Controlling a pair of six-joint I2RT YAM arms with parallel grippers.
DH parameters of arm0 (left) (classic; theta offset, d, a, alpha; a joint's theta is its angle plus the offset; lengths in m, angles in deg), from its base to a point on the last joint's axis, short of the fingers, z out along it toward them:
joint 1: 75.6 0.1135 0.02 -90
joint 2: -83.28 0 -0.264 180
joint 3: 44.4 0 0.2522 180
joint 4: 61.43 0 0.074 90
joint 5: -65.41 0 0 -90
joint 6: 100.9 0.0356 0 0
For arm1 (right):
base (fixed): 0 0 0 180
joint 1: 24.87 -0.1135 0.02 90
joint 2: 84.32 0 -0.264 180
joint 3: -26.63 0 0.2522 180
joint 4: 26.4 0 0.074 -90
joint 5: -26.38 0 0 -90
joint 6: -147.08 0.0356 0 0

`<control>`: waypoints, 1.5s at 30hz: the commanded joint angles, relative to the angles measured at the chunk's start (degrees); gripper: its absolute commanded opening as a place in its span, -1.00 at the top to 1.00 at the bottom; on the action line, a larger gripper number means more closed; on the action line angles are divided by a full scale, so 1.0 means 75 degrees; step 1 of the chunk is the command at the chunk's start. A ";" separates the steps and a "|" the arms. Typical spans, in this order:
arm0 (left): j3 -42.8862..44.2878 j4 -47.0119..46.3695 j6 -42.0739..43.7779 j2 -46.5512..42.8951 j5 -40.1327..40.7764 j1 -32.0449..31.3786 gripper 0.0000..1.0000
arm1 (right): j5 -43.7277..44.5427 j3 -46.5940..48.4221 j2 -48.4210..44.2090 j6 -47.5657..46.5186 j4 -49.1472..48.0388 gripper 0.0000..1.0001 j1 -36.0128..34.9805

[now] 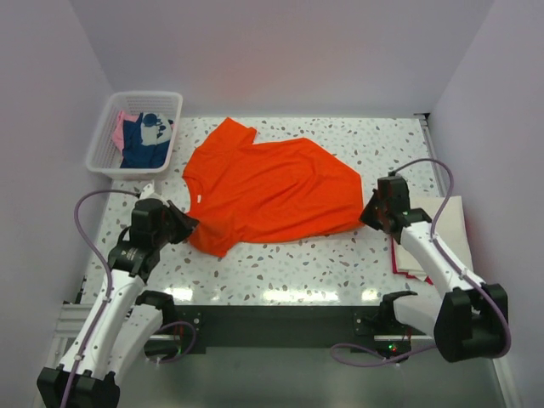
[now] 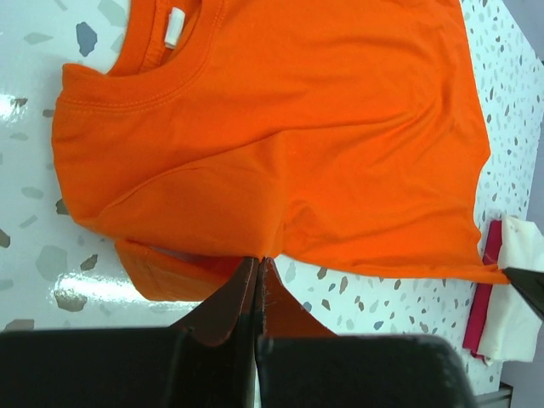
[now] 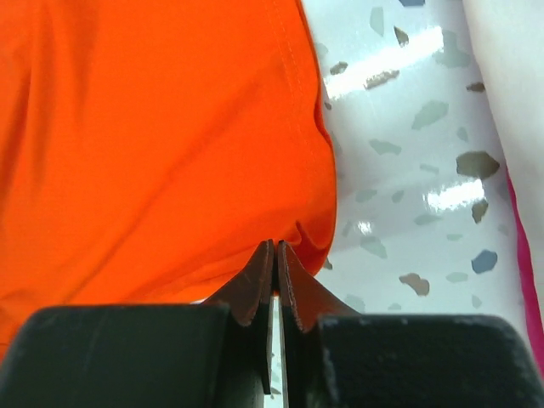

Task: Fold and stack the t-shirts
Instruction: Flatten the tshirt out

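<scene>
The bright orange t-shirt lies spread flat on the speckled table, collar to the left and hem to the right. My left gripper is shut on its near edge beside the lower sleeve; in the left wrist view the gripper pinches the orange cloth where it puckers. At the near right hem corner my right gripper is also shut. The right wrist view shows this gripper closed on a small fold of the shirt.
A folded cream-white shirt on a red one lies at the table's right edge, close to the right arm. The white mesh basket at the back left holds a navy shirt and a pink one.
</scene>
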 commanded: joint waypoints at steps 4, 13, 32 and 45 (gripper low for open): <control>-0.0063 0.0656 -0.0786 -0.0738 0.0394 0.0056 1.00 | -0.0325 -0.1022 -0.1256 0.0402 0.0967 0.92 -0.0011; 0.0207 0.1549 -0.1056 -0.1324 0.0594 0.0056 1.00 | -0.0678 -0.1551 -0.2464 0.1012 0.1624 -0.11 -0.0011; -0.0180 0.0952 -0.0998 -0.1114 0.0231 0.0056 1.00 | -0.0150 -0.2243 -0.1317 0.1902 0.0617 -0.14 -0.0011; -0.0344 0.0705 -0.0963 -0.0985 0.0184 0.0056 1.00 | -0.0185 -0.2665 -0.0521 0.2125 -0.0262 0.14 -0.0022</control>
